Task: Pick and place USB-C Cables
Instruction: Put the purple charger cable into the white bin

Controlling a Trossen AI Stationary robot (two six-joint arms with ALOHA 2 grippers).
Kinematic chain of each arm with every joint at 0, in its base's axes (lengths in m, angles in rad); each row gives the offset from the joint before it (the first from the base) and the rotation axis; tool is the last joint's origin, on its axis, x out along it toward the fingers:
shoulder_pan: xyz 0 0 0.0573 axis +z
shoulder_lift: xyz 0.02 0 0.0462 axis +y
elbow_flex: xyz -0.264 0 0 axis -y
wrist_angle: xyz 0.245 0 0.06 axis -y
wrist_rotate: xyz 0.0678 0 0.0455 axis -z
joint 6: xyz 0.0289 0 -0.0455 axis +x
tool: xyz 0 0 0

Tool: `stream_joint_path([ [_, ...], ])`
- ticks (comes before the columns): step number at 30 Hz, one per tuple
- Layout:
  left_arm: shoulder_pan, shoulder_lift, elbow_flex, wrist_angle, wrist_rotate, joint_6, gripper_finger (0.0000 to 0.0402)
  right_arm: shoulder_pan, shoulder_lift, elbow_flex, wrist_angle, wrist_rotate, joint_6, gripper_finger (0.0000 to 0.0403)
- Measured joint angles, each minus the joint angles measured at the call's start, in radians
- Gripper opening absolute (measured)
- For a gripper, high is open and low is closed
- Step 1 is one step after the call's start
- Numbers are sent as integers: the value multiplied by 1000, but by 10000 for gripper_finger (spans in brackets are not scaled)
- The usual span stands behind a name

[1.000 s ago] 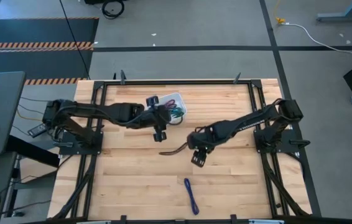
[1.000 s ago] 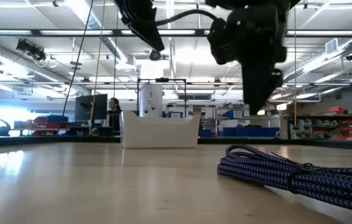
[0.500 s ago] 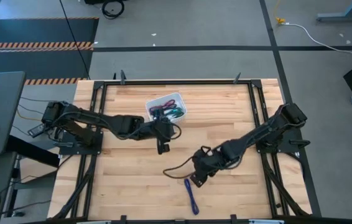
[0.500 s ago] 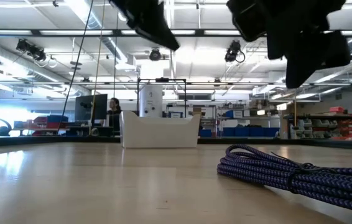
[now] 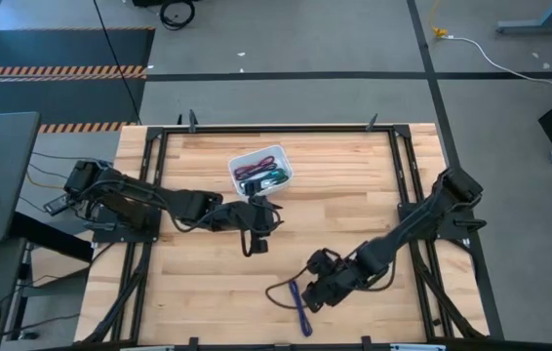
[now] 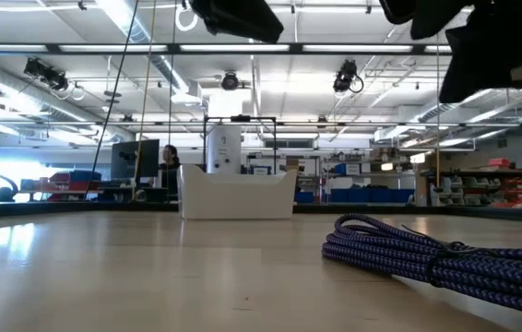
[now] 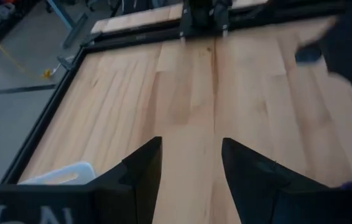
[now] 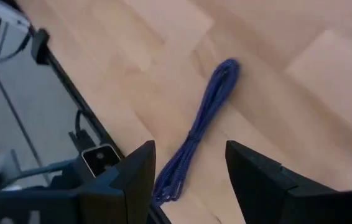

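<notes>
Right gripper (image 5: pixel 307 300) hovers over purple USB-C cable (image 5: pixel 300 308) near table's front edge — fingers spread, holding nothing. Left gripper (image 5: pixel 254 244) open, empty, mid-table — other cables in white tray (image 5: pixel 235 163).

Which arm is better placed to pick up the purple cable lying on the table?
Right. The right gripper hovers open right beside the purple cable. The left gripper is open too, but farther off, nearer the white tray.

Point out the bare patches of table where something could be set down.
Bare wood lies between the tray and the right arm's base, and along the near left edge. It is crowded by the purple cable, where the right gripper hovers, and by the left gripper.
</notes>
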Motion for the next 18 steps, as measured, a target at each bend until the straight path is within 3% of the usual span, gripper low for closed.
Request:
stream_joint_path([
  [7,-37,0,0,34,0,-1,174,10,136,0,212,-105,-26,201],
  [11,-51,0,0,33,0,-1,174,15,188,0,317,-111,-11,201],
  [18,-76,0,0,4,0,-8,174,12,220,0,298,-106,6,201],
])
